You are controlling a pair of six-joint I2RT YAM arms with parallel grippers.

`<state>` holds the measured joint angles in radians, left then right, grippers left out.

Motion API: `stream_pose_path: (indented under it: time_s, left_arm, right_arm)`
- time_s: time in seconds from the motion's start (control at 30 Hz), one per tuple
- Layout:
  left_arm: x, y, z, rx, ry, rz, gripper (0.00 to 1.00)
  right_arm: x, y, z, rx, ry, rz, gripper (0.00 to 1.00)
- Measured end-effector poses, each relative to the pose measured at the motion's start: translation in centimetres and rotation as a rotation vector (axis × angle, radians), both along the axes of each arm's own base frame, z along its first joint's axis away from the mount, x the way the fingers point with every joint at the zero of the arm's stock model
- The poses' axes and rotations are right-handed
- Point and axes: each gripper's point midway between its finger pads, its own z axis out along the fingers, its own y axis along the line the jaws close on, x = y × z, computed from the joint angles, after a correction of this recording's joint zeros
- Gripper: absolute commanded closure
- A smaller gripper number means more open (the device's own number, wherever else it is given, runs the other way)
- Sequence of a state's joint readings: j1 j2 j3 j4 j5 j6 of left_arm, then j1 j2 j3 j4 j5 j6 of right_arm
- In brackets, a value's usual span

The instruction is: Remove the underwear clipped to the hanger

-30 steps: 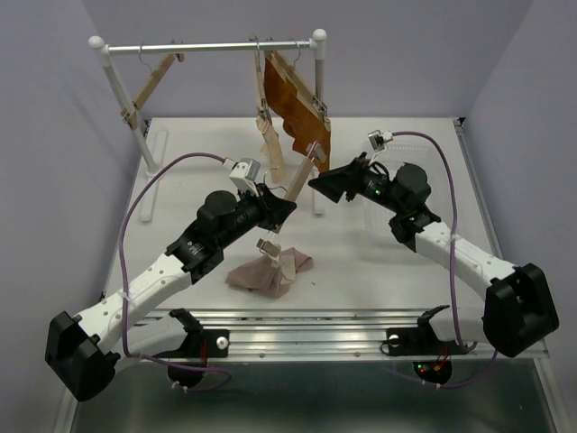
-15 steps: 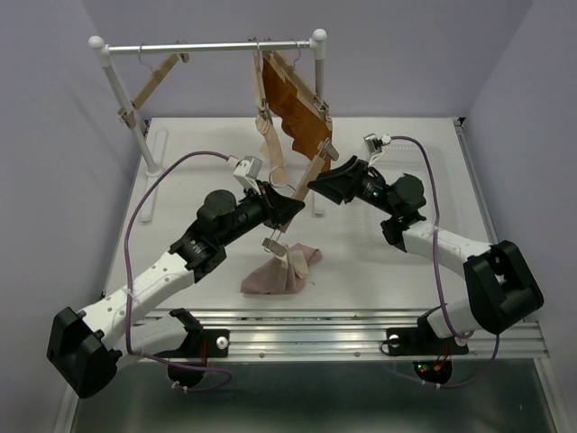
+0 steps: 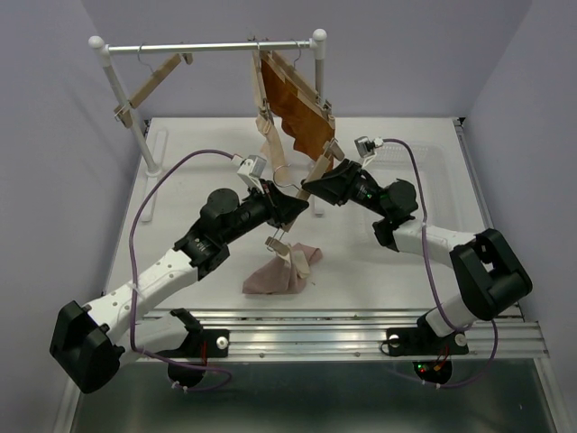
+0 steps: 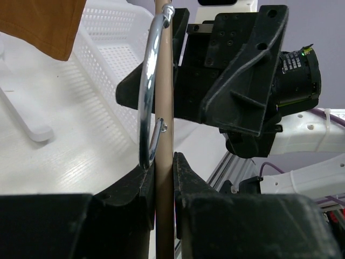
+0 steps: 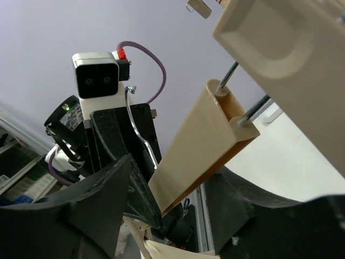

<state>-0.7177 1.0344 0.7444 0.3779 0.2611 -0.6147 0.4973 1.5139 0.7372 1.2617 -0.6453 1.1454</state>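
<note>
My left gripper (image 3: 301,204) is shut on the middle of a wooden hanger (image 3: 311,171), right by its metal hook (image 4: 146,81); the bar (image 4: 164,124) runs up between the pads. The hanger's low clip (image 3: 275,242) holds the pale pink underwear (image 3: 279,272), which rests on the table. My right gripper (image 3: 312,187) is open, with the hanger's upper arm (image 5: 197,143) between its jaws. The cream-beige underwear (image 3: 270,144) and the orange-brown underwear (image 3: 296,106) hang clipped on the rack; the orange-brown one also shows in the left wrist view (image 4: 43,27).
The rack's rail (image 3: 207,46) crosses the back, with a bare wooden hanger (image 3: 149,86) at its left. A white mesh basket (image 4: 102,65) lies on the table's right side, behind the right arm. The rack's feet (image 3: 153,171) stand on the table.
My right gripper has moved left and now has the hanger's upper arm between its jaws. My left gripper has carried the hanger slightly right and up, dragging the pink underwear with it.
</note>
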Motion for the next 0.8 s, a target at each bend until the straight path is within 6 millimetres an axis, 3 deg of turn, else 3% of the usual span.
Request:
stream_pose_path:
  time_s: [0.2,0.3,0.4,0.5,0.53,0.63,0.67,0.7,0.73,0.8]
  left_arm:
    - [0.14,-0.25,0.11,-0.009,-0.004,-0.005,1.0]
    - [0.37,-0.37,-0.24,-0.004,0.002,-0.004,1.0]
    - [0.51,-0.47,-0.37,-0.005,0.004,-0.009,1.0]
    - [0.43,-0.53,-0.05,-0.018,0.001,-0.02,1.0]
    - [0.41,-0.55,-0.01,-0.02,0.0,-0.022,0.88]
    - [0.32,-0.59,-0.02,-0.019,0.001,-0.028,0.77]
    - [0.33,-0.58,-0.02,-0.019,0.0,-0.028,0.55]
    - [0.29,-0.6,-0.04,-0.019,0.001,-0.03,0.44]
    - [0.25,-0.59,-0.17,-0.014,0.004,-0.031,0.23]
    - [-0.11,-0.73,-0.53,-0.006,0.018,-0.048,0.16]
  right_arm:
    - [0.21,0.36,-0.45,0.011,0.039,0.006,0.6]
    - [0.34,0.53,-0.8,0.02,0.072,0.017,0.73]
    - [0.38,0.55,-0.82,0.036,0.107,0.029,0.96]
    - [0.3,0.46,-0.48,0.053,0.112,0.035,0.99]
    - [0.28,0.43,-0.42,0.055,0.111,0.036,0.99]
    - [0.24,0.42,-0.4,0.056,0.111,0.036,0.99]
    - [0.26,0.41,-0.43,0.056,0.11,0.034,0.99]
    - [0.26,0.35,-0.5,0.057,0.112,0.03,0.99]
    - [0.21,0.25,-0.56,0.058,0.107,0.021,0.99]
    - [0.13,0.23,-0.78,0.05,0.098,0.009,0.99]
